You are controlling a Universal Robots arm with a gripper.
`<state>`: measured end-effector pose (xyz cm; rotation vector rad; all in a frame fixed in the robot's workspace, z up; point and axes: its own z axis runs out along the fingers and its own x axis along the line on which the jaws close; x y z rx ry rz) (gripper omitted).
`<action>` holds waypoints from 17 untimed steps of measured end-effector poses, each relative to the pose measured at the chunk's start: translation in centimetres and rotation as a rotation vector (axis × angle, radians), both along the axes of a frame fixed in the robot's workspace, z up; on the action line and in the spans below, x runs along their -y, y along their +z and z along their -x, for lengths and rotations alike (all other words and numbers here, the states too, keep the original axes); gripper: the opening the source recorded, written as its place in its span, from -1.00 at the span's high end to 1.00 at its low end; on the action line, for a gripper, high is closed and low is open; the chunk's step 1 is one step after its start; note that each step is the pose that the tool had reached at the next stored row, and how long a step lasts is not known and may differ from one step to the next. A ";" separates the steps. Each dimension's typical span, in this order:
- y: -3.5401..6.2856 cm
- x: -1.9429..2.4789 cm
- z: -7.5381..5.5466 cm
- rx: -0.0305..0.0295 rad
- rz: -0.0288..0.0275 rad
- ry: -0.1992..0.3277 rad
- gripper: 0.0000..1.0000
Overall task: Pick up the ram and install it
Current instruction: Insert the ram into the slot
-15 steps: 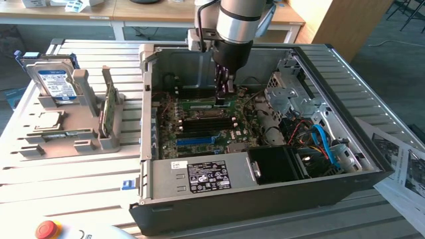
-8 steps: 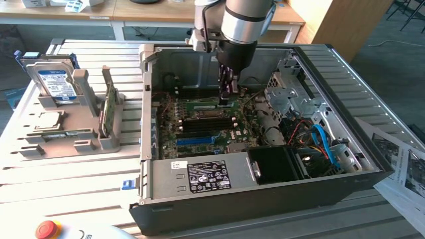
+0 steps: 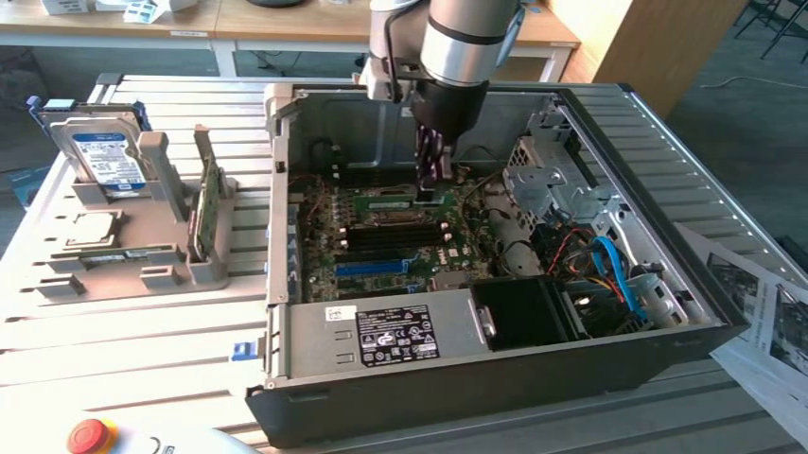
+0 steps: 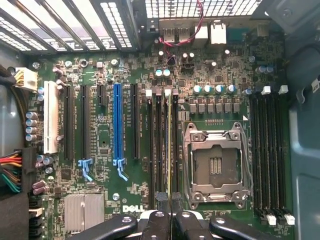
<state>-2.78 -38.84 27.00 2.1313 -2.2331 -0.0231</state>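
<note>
The ram [image 3: 382,200] is a thin green stick standing on edge inside the open computer case [image 3: 707,312], low over the motherboard. My gripper [image 3: 430,195] reaches down from above and is shut on it near one end. In the wrist view the ram [image 4: 168,140] is edge-on, a narrow line between my two black fingertips [image 4: 161,198]. It runs along the black memory slots [image 4: 156,145] beside the CPU socket [image 4: 215,162]. Whether it sits in a slot or just above one I cannot tell. My gripper [image 4: 169,198] pinches it from both sides.
Outside the case, on the exterior view's left, a grey holder [image 3: 151,255] carries a hard drive [image 3: 101,156], a square CPU chip [image 3: 91,227] and another green stick [image 3: 204,203]. The power supply [image 3: 392,336] and cables [image 3: 612,265] crowd the near side of the case. A red button [image 3: 91,435] sits in front.
</note>
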 end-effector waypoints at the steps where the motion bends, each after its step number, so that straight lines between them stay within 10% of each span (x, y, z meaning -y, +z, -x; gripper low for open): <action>1: -0.12 0.00 0.0 0.0000 0.0001 0.000 0.76; 17: -0.84 0.37 0.0 0.0000 0.0001 0.000 0.76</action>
